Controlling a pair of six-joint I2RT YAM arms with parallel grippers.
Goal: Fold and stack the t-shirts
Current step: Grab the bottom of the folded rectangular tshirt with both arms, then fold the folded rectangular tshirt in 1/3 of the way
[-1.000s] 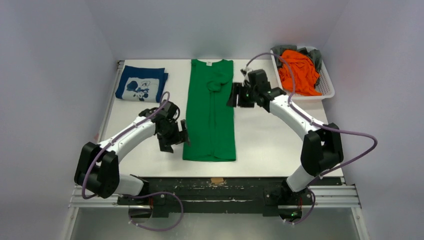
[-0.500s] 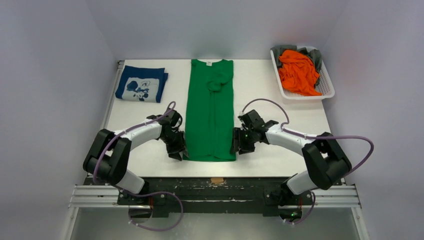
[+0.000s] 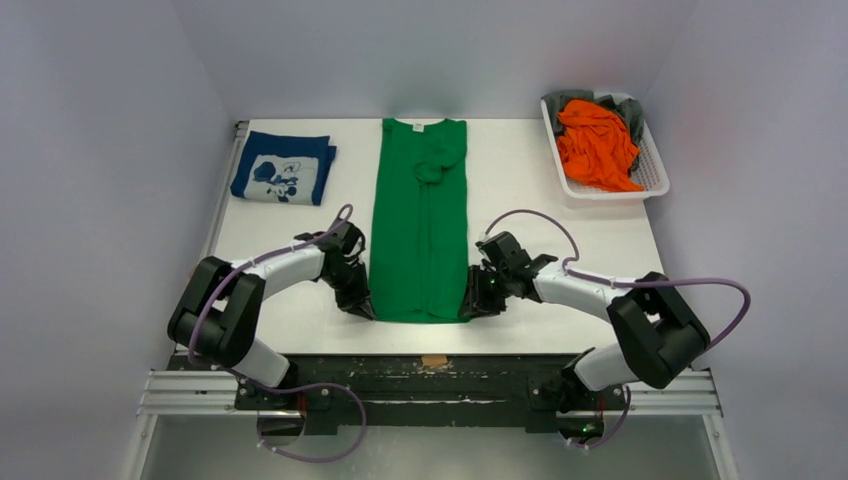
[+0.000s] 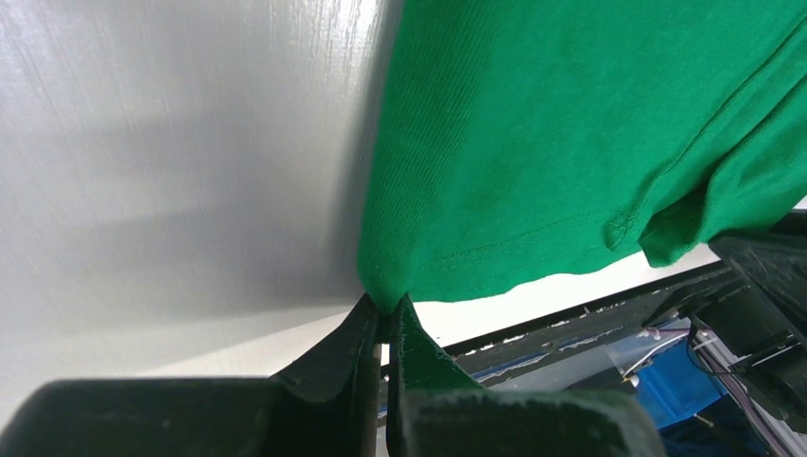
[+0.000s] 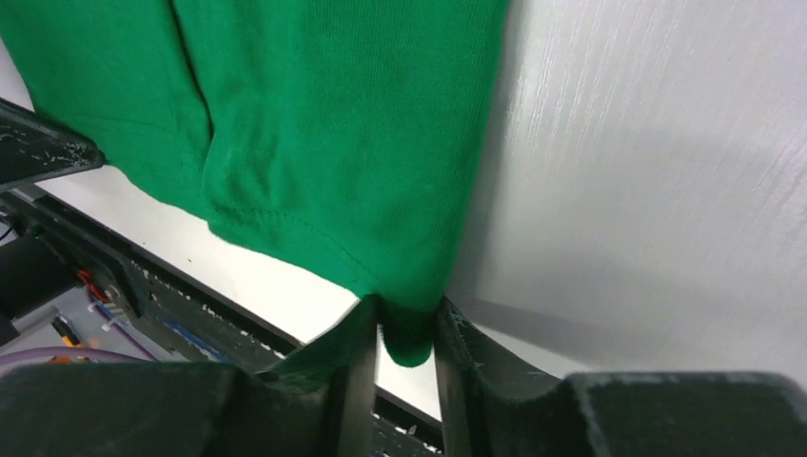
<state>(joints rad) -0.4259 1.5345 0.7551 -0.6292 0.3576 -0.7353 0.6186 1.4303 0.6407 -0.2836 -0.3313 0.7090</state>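
The green t-shirt (image 3: 420,230) lies as a long narrow strip down the middle of the table, collar at the far end. My left gripper (image 3: 362,308) is at its near left corner and, in the left wrist view, the left gripper (image 4: 390,309) is shut on the hem corner of the green t-shirt (image 4: 571,143). My right gripper (image 3: 472,308) is at the near right corner. In the right wrist view the right gripper (image 5: 404,328) has the corner of the green t-shirt (image 5: 333,124) pinched between narrowly parted fingers.
A folded navy t-shirt (image 3: 283,168) with white print lies at the far left. A white basket (image 3: 655,165) at the far right holds an orange t-shirt (image 3: 595,145) and a grey one (image 3: 630,115). The table's near edge and dark rail (image 3: 430,360) run just in front of both grippers.
The right arm swung from beside the middle of the shirt down to its near right corner. The left gripper moved to the near left corner. Both closed on the hem.
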